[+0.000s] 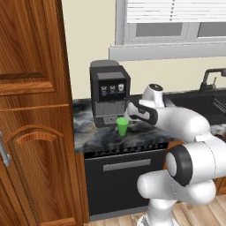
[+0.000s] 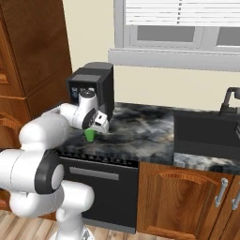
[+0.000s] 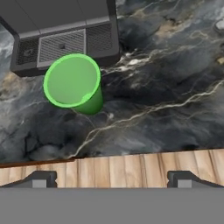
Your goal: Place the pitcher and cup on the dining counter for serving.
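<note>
Two fingers (image 3: 111, 179) spread, empty | cup (image 3: 73, 83) upright beyond, left of centre

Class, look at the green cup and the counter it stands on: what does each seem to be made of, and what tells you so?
The cup: probably plastic, with a smooth finish; its even bright green colour and thin rim suggest it. The counter: looks like polished stone, likely marble; pale veins run across a dark grey-black surface. Since the scene is rendered, both remain guesses.
</note>
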